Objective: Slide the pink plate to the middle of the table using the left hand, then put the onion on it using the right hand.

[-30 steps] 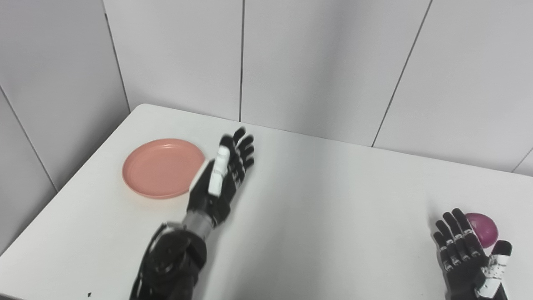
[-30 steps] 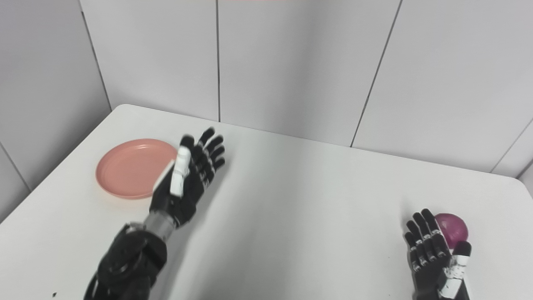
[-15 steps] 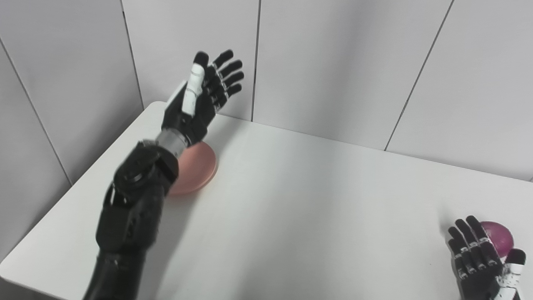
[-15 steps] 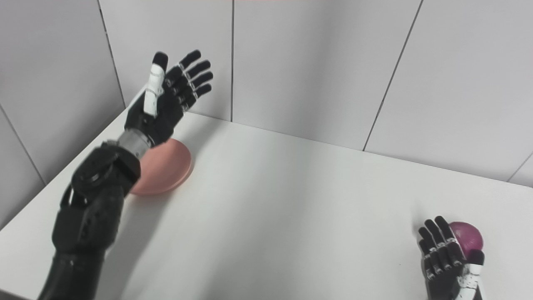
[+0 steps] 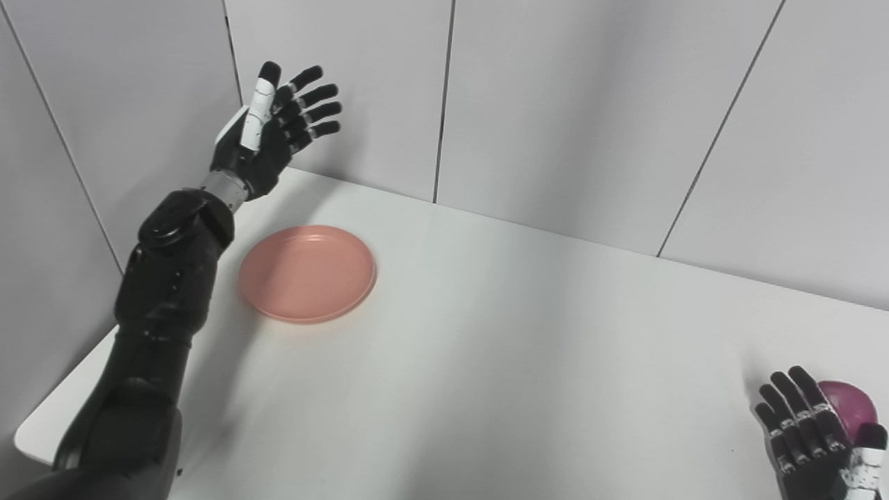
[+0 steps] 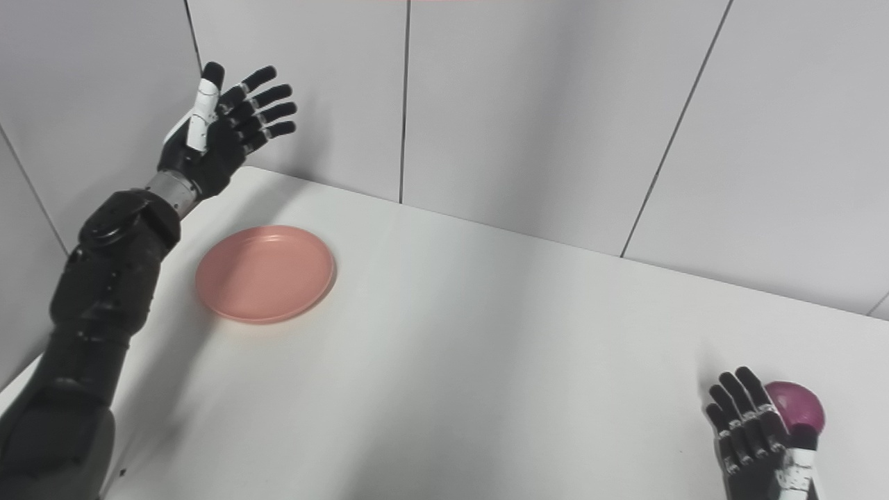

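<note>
- Plate (image 5: 307, 272): pink, round, shallow, with a low raised rim. Lies flat on the left part of the table, nearer the far edge than the near one, well short of the table's middle. Nothing rests on it and nothing touches it.
- Onion (image 5: 845, 410): purple-red, rounded. Sits on the table at the far right, nearer the far edge than the near one, well apart from the plate. Partly hidden behind the right hand.
- Left hand (image 5: 267, 136): black with a white-backed thumb. Raised in the air above the table's far left corner, in front of the wall, higher than the plate and beyond it. Fingers spread and nearly straight, pointing up and to the right; holds nothing.
- Left arm (image 5: 167, 292): black, comes in from the lower left and runs up along the table's left edge, just beside the plate without touching it.
- Right hand (image 6: 755, 437): black, low at the bottom right corner, partly cut off by the picture's edge. Fingers apart and extended upward, just beside the onion on its left; not closed on it. Contact cannot be told.
- Table (image 5: 528, 333): white, smooth, rounded corners.
- Wall (image 5: 569, 104): pale grey panels with thin dark seams, directly behind the table.
</note>
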Robot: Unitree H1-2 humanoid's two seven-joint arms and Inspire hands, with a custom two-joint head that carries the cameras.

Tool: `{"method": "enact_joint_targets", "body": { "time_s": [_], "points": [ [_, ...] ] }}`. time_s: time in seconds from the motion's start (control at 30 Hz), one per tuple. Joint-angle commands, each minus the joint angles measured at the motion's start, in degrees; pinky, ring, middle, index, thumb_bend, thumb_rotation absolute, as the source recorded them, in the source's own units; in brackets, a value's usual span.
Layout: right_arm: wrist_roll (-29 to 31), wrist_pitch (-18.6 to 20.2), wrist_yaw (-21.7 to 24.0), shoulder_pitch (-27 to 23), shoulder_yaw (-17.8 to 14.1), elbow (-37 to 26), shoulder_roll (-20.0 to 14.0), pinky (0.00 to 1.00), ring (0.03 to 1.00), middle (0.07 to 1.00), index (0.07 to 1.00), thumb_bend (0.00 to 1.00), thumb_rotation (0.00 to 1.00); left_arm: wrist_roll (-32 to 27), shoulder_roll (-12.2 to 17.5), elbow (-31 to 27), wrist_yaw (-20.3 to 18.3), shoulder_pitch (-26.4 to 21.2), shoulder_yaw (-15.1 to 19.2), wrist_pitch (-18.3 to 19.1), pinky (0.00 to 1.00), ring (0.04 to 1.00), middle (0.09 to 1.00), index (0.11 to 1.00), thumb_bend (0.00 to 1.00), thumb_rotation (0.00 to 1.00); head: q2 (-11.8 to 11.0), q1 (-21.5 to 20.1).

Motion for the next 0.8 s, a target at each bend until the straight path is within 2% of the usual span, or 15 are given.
{"method": "enact_joint_targets", "body": {
  "time_s": [0.0,0.13,0.27,0.5,0.63,0.77],
  "points": [
    [0.0,1.3,0.3,3.1,0.2,3.0,0.9,0.96,0.927,0.89,0.903,0.94,0.88,0.7,2.0,0.8,-0.6,-3.3,0.8,-3.9,0.8,0.842,0.838,0.88,0.99,0.84,0.2,0.1],
    [0.4,1.6,0.5,3.0,0.1,3.1,0.7,0.96,0.928,0.889,0.899,0.94,0.88,1.1,2.8,6.2,-0.8,-3.5,1.9,-6.8,0.79,0.855,0.866,0.899,0.99,0.81,0.2,0.3],
    [0.5,1.7,0.6,3.1,0.0,3.2,0.3,0.99,0.936,0.901,0.926,0.95,0.88,1.9,3.2,10.0,-0.3,-3.2,2.5,-10.3,0.76,0.808,0.844,0.896,0.98,0.8,0.3,0.3],
    [0.6,2.4,0.0,3.1,-0.3,2.8,0.0,0.95,0.907,0.876,0.898,0.95,0.87,3.2,1.8,12.9,2.6,-1.5,3.6,-13.3,0.83,0.845,0.843,0.891,0.96,0.83,0.8,0.9],
    [0.8,2.9,0.0,3.3,-0.4,2.2,0.0,0.96,0.909,0.872,0.892,0.96,0.86,2.7,1.4,16.6,1.9,-1.0,4.0,-15.1,0.88,0.864,0.872,0.909,0.92,0.85,1.2,0.6],
    [0.5,3.0,-0.1,3.6,-0.4,1.6,0.0,0.95,0.905,0.874,0.896,0.95,0.87,2.8,1.6,21.7,1.1,-1.4,4.2,-17.7,0.79,0.816,0.817,0.863,0.96,0.79,1.5,0.5]
  ]
}}
